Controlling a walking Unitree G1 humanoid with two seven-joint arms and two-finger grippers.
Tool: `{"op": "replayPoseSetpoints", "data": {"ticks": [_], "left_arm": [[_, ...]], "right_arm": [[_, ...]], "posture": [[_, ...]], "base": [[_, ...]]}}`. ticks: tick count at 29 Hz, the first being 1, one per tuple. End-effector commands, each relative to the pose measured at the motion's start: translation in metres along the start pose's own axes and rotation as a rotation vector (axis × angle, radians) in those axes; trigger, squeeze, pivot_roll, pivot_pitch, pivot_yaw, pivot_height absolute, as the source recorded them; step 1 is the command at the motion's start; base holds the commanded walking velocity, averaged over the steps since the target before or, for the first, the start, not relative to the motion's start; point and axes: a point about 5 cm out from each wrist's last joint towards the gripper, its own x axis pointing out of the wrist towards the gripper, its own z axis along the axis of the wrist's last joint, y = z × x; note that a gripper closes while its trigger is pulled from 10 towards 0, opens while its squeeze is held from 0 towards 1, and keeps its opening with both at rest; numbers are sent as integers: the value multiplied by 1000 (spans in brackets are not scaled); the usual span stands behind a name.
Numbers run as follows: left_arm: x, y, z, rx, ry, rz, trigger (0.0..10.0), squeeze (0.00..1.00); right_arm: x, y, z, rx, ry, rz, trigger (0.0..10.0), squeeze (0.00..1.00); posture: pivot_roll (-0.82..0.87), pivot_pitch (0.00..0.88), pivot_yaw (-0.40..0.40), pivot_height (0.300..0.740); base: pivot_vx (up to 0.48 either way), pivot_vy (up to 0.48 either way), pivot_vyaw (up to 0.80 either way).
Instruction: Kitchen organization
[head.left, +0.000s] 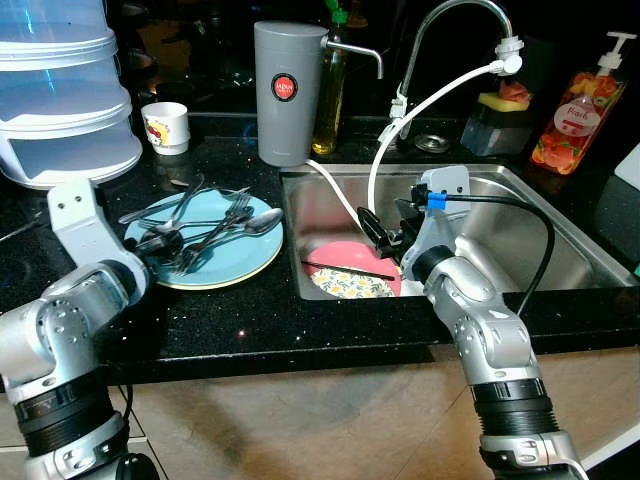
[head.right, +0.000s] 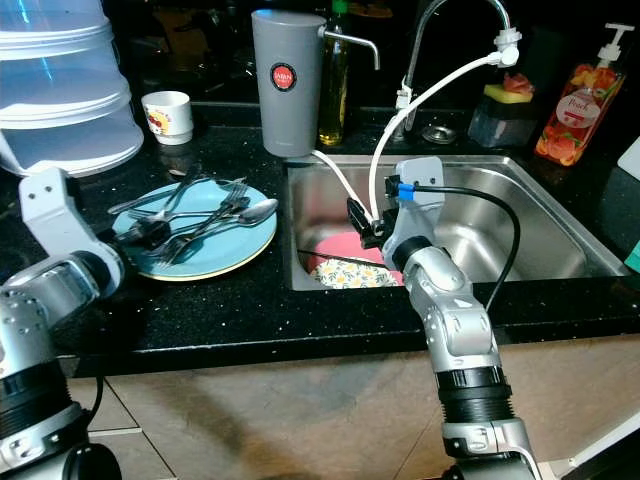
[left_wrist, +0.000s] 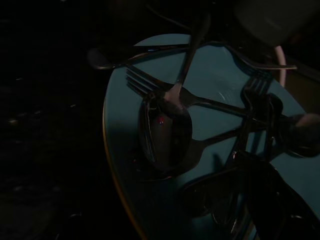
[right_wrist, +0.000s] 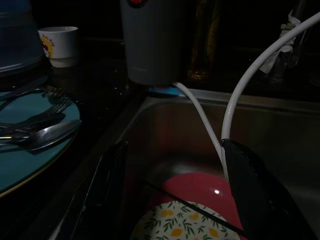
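A light blue plate (head.left: 225, 262) lies on the black counter left of the sink and carries several forks and spoons (head.left: 215, 228). My left gripper (head.left: 165, 243) sits low at the plate's left rim, right at the cutlery handles. The left wrist view is dark; a large spoon (left_wrist: 167, 135) and crossed forks lie on the plate. In the steel sink (head.left: 520, 230) a pink plate (head.left: 345, 256) lies under a floral plate (head.left: 352, 285), with a thin dark stick across them. My right gripper (right_wrist: 175, 190) hangs open just above these plates, with nothing between its fingers.
A grey jug (head.left: 288, 92), an oil bottle (head.left: 330, 85) and a white cup (head.left: 166, 126) stand behind the plate. A white hose (head.left: 420, 110) runs from the faucet (head.left: 450, 20) into the sink near my right gripper. Soap bottle (head.left: 580, 105) at back right; stacked white containers (head.left: 60, 100) at back left.
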Motion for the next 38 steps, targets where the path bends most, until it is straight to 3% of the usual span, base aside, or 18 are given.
{"op": "replayPoseSetpoints", "data": {"ticks": [1, 4, 7, 10, 11, 17, 18, 21, 22, 24, 26, 27, 31, 34, 35, 36, 37, 38], "left_arm": [[6, 0, -12, 4, 73, -18, 10000, 0], [5, 1, -8, 36, 50, 9, 10000, 0], [3, 6, 6, 135, -61, 98, 10000, 0], [-11, 7, 47, 253, -327, 230, 10000, 0], [-14, 6, 53, 264, -358, 242, 10000, 0], [-25, -6, 78, 308, -514, 243, 10000, 0], [-23, -13, 80, 317, -539, 180, 10000, 0], [-9, -29, 65, 424, -460, 34, 10000, 0], [-9, -29, 65, 424, -460, 34, 10000, 0], [9, -55, 41, 437, -340, -166, 10000, 0], [12, -61, 37, 444, -318, -199, 10000, 0], [19, -62, 30, 524, -268, -174, 10000, 1000], [34, -46, 30, 580, -250, -56, 10000, 1000], [40, -40, 33, 553, -253, -43, 10000, 1000], [43, -38, 33, 534, -248, -48, 10000, 635], [45, -37, 33, 528, -244, -52, 10000, 412], [45, -37, 33, 528, -244, -52, 10000, 412], [47, -36, 33, 531, -243, -57, 10000, 0]], "right_arm": [[-1, -2, 1, 3, -3, -9, 10000, 0], [0, -2, 2, 3, -6, -7, 10000, 0], [0, -2, 3, 4, -8, -7, 10000, 0], [-1, 1, 5, 44, -20, 18, 10000, 0], [-1, 2, 5, 57, -23, 24, 10000, 0], [1, 2, 9, 110, -44, 25, 10000, 0], [2, -1, 11, 99, -53, 0, 10000, 0], [3, -8, 10, 80, -53, -49, 10000, 0], [3, -8, 10, 80, -53, -49, 10000, 0], [4, -9, 9, 58, -51, -51, 10000, 0], [4, -8, 9, 53, -50, -47, 10000, 0], [4, -8, 9, 39, -39, -37, 10000, 0], [3, -12, 5, 13, -8, -40, 10000, 0], [3, -13, 4, 11, -11, -39, 10000, 0], [2, -13, 4, 10, -13, -37, 10000, 0], [2, -13, 4, 8, -15, -35, 10000, 0], [2, -13, 4, 8, -15, -35, 10000, 0], [3, -12, 3, 3, -18, -30, 10000, 0]], "posture": [[-10, 87, -43, 740], [-11, 86, -40, 740], [-11, 86, -40, 740], [-11, 86, -40, 740], [-11, 86, -40, 740], [-6, 83, -39, 740], [-6, 83, -39, 740], [1, 80, -39, 740], [1, 80, -39, 740], [-11, 74, -25, 740], [-11, 74, -25, 740], [-15, 74, -16, 740], [-11, 81, -13, 740], [-13, 82, -13, 740], [-14, 81, -13, 740], [-14, 82, -11, 740], [-14, 82, -11, 740], [-14, 84, -10, 740]], "base": [[0, 0, 0], [0, 0, 0], [0, 0, 0], [0, 0, 0], [0, 0, 0], [0, 0, 0], [0, 0, 0], [0, 0, 0], [0, 0, 0], [0, 0, 0], [0, 0, 0], [0, 0, 0], [0, 0, 0], [0, 0, 0], [0, 0, 0], [0, 0, 0], [0, 0, 0], [0, 0, 0]]}}
